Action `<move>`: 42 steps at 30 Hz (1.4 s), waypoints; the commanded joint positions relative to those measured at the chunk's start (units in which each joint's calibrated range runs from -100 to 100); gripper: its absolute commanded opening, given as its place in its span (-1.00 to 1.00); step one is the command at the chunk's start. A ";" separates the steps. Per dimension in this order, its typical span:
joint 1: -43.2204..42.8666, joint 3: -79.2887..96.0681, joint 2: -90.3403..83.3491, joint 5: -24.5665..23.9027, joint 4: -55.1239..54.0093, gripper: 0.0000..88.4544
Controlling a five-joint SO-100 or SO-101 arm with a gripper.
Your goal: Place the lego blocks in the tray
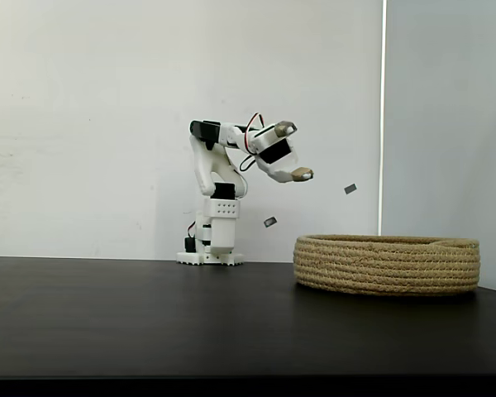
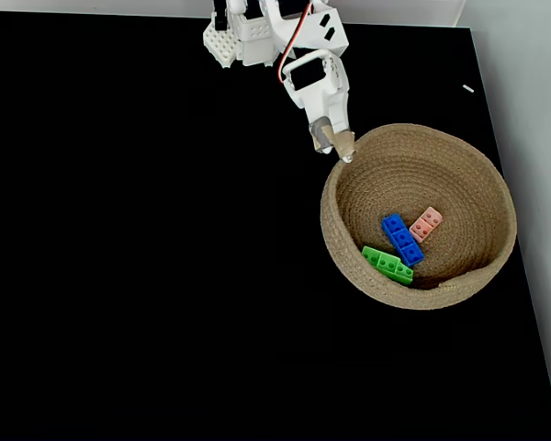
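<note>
While the white arm (image 1: 219, 178) folds forward from its base, its gripper (image 1: 291, 151) hangs spread apart and empty, raised above the black table (image 1: 149, 322) beside the rope tray (image 1: 387, 265). Seen from above, the gripper (image 2: 335, 147) sits at the tray's rim (image 2: 335, 197); the blue brick (image 2: 402, 239), pink brick (image 2: 426, 223) and green brick (image 2: 387, 265) lie inside, well apart from it.

One low side camera, one overhead; both share arm (image 1: 219, 194) and tray (image 2: 349, 266).
</note>
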 commanded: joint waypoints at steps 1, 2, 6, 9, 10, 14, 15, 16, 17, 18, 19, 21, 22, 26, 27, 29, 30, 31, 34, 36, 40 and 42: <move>6.44 6.09 -12.66 5.13 0.14 -0.99; 8.09 9.19 -15.67 6.25 -0.03 -0.99; 12.46 22.51 -27.62 9.77 0.05 -1.00; 13.86 33.27 -37.42 12.70 1.05 -1.00; 14.11 36.28 -40.26 13.92 2.55 -1.00; 14.36 37.74 -46.88 16.31 18.05 -1.00; 14.11 37.74 -48.34 16.61 20.80 -1.00; 13.86 37.74 -50.32 17.00 24.21 -1.00; 13.62 37.74 -52.13 17.39 27.46 -1.00; 13.37 37.74 -53.59 17.58 30.46 -1.00; 13.04 37.74 -53.59 17.97 32.62 -1.00; 12.05 37.74 -53.59 19.54 38.37 -1.00; 11.64 37.74 -53.59 19.05 38.29 -1.00; 11.39 37.74 -53.59 18.61 37.87 -0.99; 11.39 37.74 -53.59 18.61 37.87 -0.99; 11.39 37.74 -53.59 18.51 37.87 -0.99; 11.31 37.74 -53.59 18.61 37.87 -0.99; 11.14 37.74 -53.59 18.71 37.87 -0.99; 10.89 37.74 -53.59 18.80 37.87 -0.99; 10.89 37.74 -53.59 18.66 37.87 -0.99; 10.89 37.74 -53.59 17.24 37.87 -0.99; 10.89 37.74 -53.59 16.65 37.87 -0.99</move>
